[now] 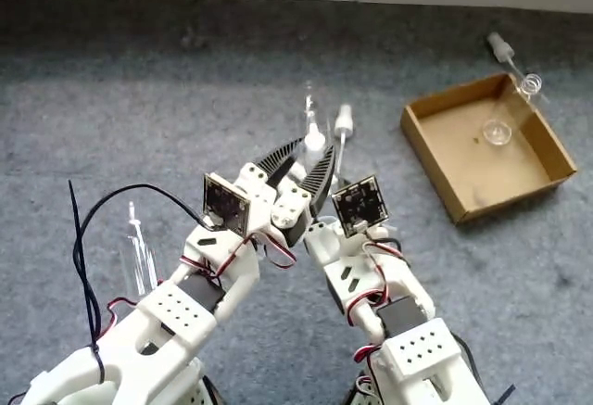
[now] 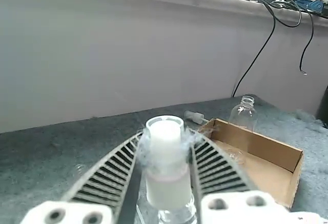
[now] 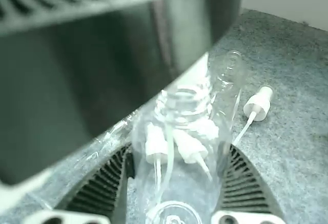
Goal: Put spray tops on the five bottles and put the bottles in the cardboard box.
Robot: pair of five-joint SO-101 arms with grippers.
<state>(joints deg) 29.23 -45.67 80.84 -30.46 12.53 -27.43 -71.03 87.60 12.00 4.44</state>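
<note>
**Left wrist view: spray top (image 2: 164, 175) clamped over a bottle (image 3: 177, 180)**

The white spray top is pinched between the fingers of the left gripper (image 2: 166, 141), just above the neck of the clear bottle. That bottle is clasped upright by the right gripper (image 3: 179, 155) at mid-table. The cardboard box (image 1: 435, 159) is set well apart from both grippers, and a second bottle (image 1: 498, 132) is seen inside it.

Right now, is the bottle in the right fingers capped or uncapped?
Uncapped: the bottle shows a bare threaded neck in the right wrist view, while the left fingers grip the white spray top.
</note>
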